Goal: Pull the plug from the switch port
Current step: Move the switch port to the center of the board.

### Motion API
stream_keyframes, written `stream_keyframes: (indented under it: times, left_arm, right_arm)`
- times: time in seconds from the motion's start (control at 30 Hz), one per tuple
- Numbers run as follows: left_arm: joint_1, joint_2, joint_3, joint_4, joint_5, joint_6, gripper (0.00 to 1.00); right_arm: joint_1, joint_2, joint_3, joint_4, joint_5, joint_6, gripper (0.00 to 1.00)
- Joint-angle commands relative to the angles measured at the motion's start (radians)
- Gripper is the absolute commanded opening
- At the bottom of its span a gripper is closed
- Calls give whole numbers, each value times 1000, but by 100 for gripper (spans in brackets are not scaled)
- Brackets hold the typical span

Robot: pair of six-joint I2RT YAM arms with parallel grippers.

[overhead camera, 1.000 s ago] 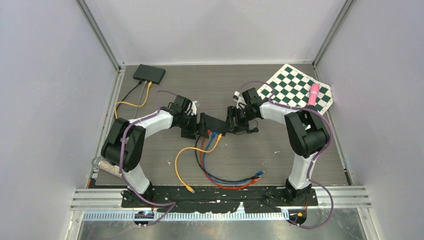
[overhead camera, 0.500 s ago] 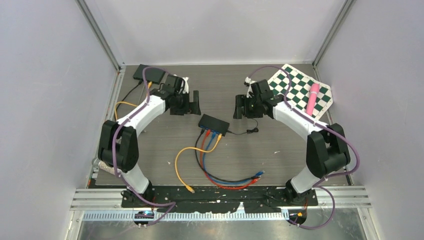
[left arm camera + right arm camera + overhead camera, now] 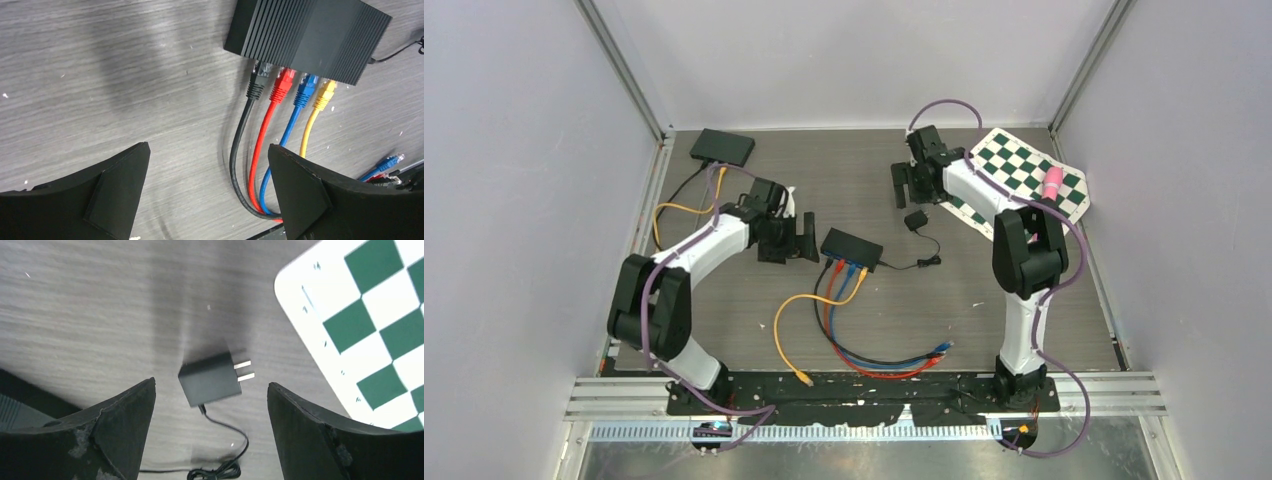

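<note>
The black switch (image 3: 852,248) lies mid-table with black (image 3: 256,87), red (image 3: 282,85), blue (image 3: 306,91) and yellow (image 3: 325,96) plugs all seated in the ports of the switch (image 3: 310,35). My left gripper (image 3: 789,240) hovers just left of it, open and holding nothing. In the left wrist view the left gripper (image 3: 208,150) has bare table between its tips, and the cables run beside the right finger. My right gripper (image 3: 914,185) is farther back, open and apart from the switch. The right gripper (image 3: 211,384) hangs above a black power adapter (image 3: 210,380).
The adapter (image 3: 915,220) lies on the table, its thin cord running to the switch. A second black box (image 3: 722,147) sits back left with its own cables. A chessboard mat (image 3: 1014,180) with a pink object (image 3: 1052,185) lies back right. Loose cable ends (image 3: 942,347) lie near the front.
Both grippers left the switch and opened wide. The left arm swung back-left, then returned beside the switch. The right arm moved to the back, and the adapter now lies uncovered beneath it.
</note>
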Motion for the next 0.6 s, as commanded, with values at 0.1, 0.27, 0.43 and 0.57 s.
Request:
stream_keyframes:
  times: [0.1, 0.27, 0.43, 0.57]
  left_arm:
    - [-1, -121, -16, 18, 9, -7, 92]
    - [-1, -142, -11, 10, 15, -8, 92]
    - [-1, -160, -17, 6, 3, -7, 92]
    - [-1, -168, -25, 2, -5, -4, 92]
  right_arm:
    - [1, 117, 155, -92, -14, -150, 87]
    - [0, 143, 158, -92, -24, -164, 85]
    - [1, 168, 161, -82, -49, -160, 84]
    - [0, 165, 145, -83, -22, -142, 78]
